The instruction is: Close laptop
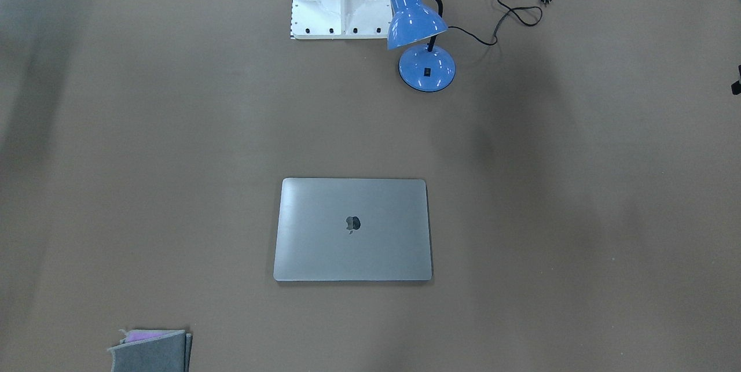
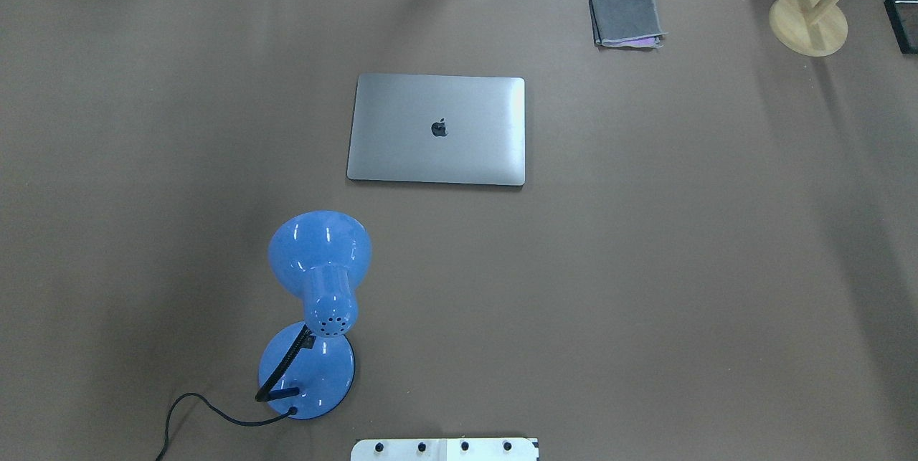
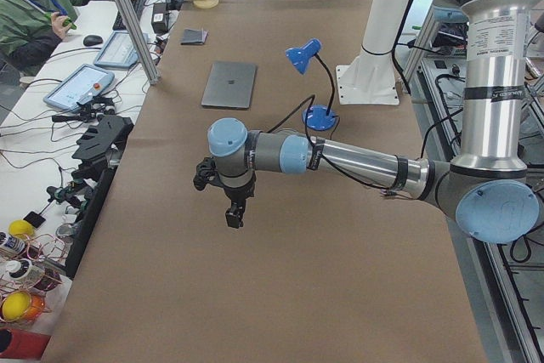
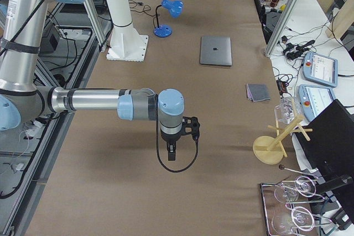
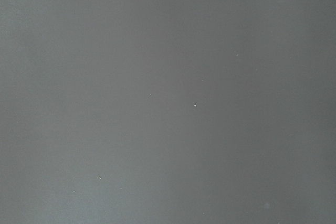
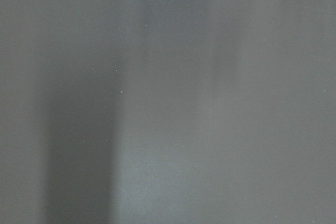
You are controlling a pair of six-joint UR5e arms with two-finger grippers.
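Observation:
The space-grey laptop (image 2: 437, 129) lies flat on the brown table with its lid down and the dark apple logo facing up. It also shows in the front view (image 1: 353, 229), the left side view (image 3: 229, 84) and the right side view (image 4: 215, 51). My left gripper (image 3: 234, 217) hangs over bare table far from the laptop, seen only in the left side view; it is open. My right gripper (image 4: 171, 153) likewise shows only in the right side view, far from the laptop; it is open too. Both wrist views show only bare table.
A blue desk lamp (image 2: 315, 317) with a black cord stands near the robot's white base (image 2: 445, 449). A folded grey cloth (image 2: 626, 19) lies at the far side. A wooden stand (image 2: 809, 22) is at the far right corner. An operator (image 3: 38, 14) sits beyond the table.

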